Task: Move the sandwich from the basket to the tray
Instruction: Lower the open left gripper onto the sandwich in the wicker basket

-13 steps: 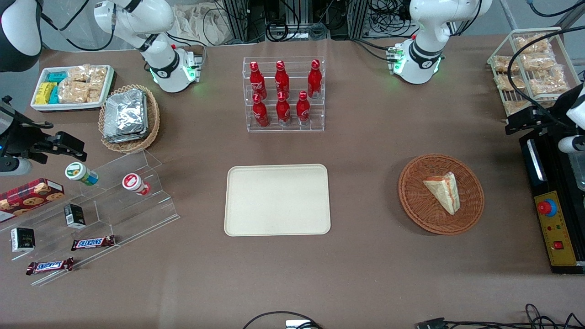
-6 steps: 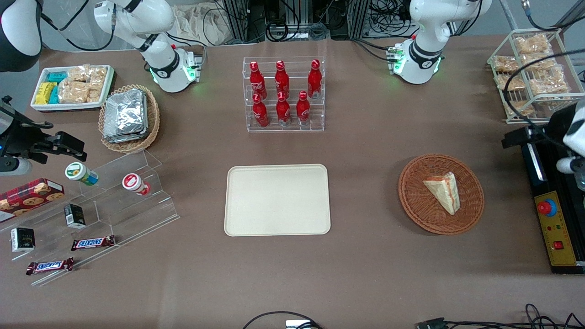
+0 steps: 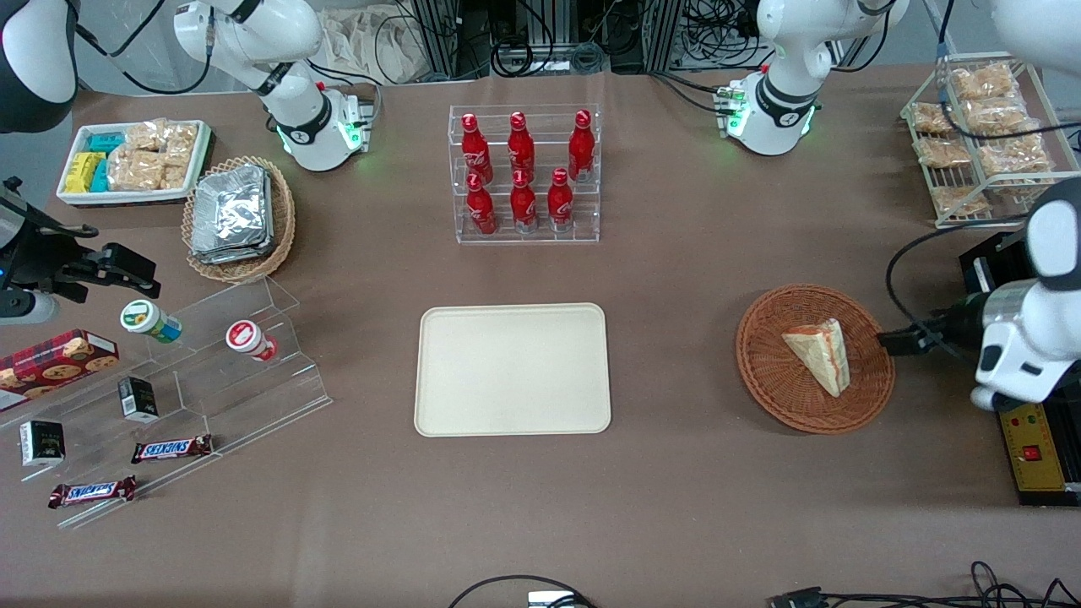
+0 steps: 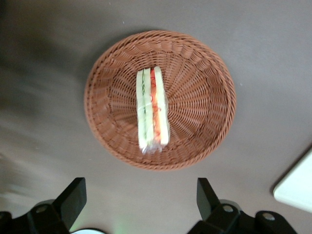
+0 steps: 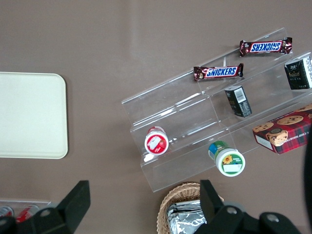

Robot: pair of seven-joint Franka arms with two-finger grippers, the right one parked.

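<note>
Movement is coming from the working arm's end of the bench: compared with a second ago, when it was hanging back near the wire rack of bagged snacks (image 3: pixel 984 135), the left arm is now swinging in over the black control box (image 3: pixel 1034 439) and drawing close to the basket (image 3: pixel 764 371). Its pincer (image 3: pixel 899 341) is now reaching the basket's rim, poised above it and not touching anything. Seen from the wrist camera, the pincer (image 4: pixel 141 195) is standing wide open, its two dark fingers (image 4: pixel 73 195) spread well apart and holding nothing, with the basket (image 4: pixel 204 126) and its contents framed between them. The sandwich (image 3: pixel 821 353) is lying untouched in the middle of the basket, a pale wedge with its red-orange and green filling edge (image 4: pixel 152 105) facing up toward the wrist camera. The tray (image 3: pixel 512 369) is sitting bare in the middle of the bench, well apart from the basket. To my eye this is the approach stage only: the arm is lining up for the grasp, and lifting and carrying to the tray are both yet to come.
</note>
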